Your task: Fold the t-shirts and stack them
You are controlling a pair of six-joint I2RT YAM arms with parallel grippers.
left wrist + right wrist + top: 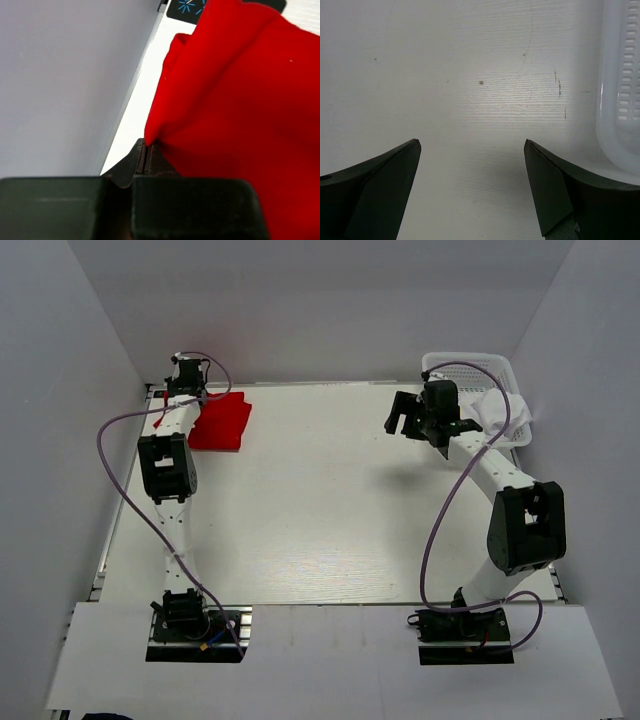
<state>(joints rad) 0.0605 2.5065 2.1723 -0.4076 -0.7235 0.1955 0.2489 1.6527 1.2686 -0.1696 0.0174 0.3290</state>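
The red t-shirt (222, 422) lies folded in a compact bundle at the far left corner of the counter (320, 510), close to the left wall. In my left wrist view its cloth (235, 100) fills much of the right half of the picture, and one corner hangs down to the left tool (147, 146). The jaws there are pressed together with that corner pinched at their tips, as far as this view lets me judge. The white t-shirt (503, 410) sits at the opposite side, bunched in the white mesh basket (470, 364) at the far right corner, with some cloth spilling over the basket's right rim. The 2 shirts are well apart, with the open stretch of counter between them. My right tool (472, 144) hangs above bare counter just left of the basket, its jaws spread wide and gripping nothing. In the right wrist view the basket's slotted wall (622, 90) shows at the right edge, near the right-hand finger (555, 195) but apart from it.
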